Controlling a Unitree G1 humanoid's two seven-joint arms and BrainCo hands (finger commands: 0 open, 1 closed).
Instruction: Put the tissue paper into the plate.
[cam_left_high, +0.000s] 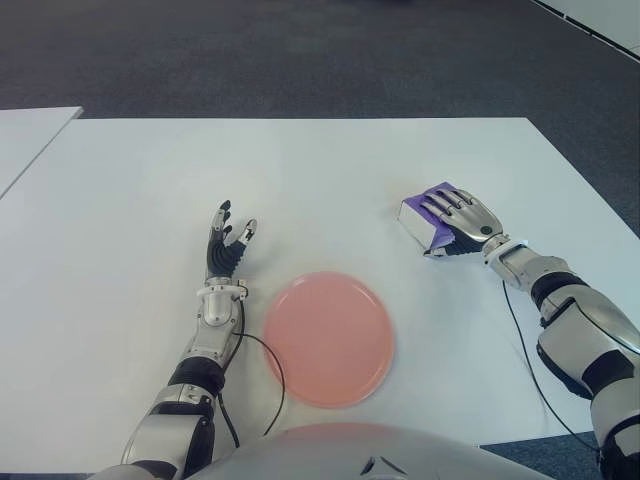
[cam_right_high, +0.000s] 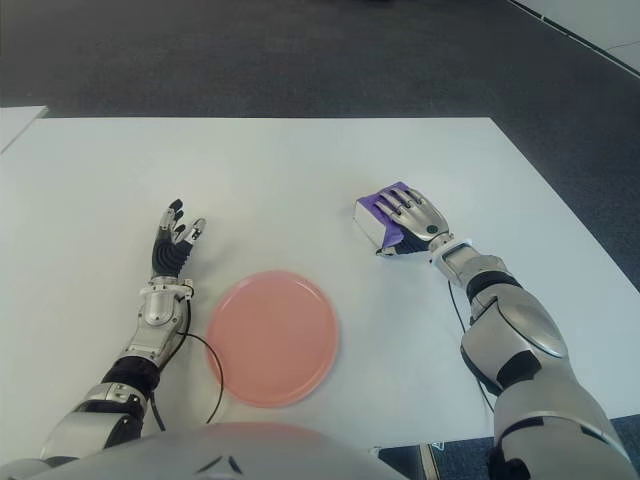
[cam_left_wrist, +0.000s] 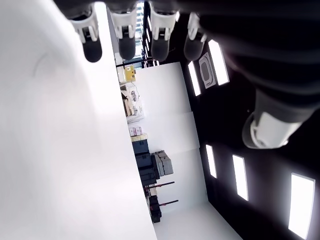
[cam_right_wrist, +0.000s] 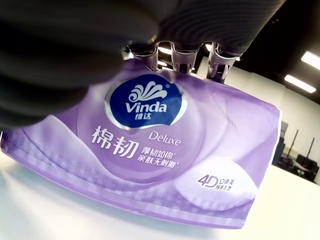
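tissue pack (cam_left_high: 424, 218): mostly covered by the right hand (cam_left_high: 462, 222); only its purple far end and white side show
right thumb: hidden
left hand (cam_left_high: 226, 243): palm cut off in the wrist view, only fingertips (cam_left_wrist: 93, 49) show
background shelves (cam_left_wrist: 134, 105): too small to identify

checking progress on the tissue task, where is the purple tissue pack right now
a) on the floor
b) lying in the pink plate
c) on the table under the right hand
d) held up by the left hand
c: the purple tissue pack sits on the white table with the right hand laid over it, apart from the bare pink plate; the left hand holds nothing.
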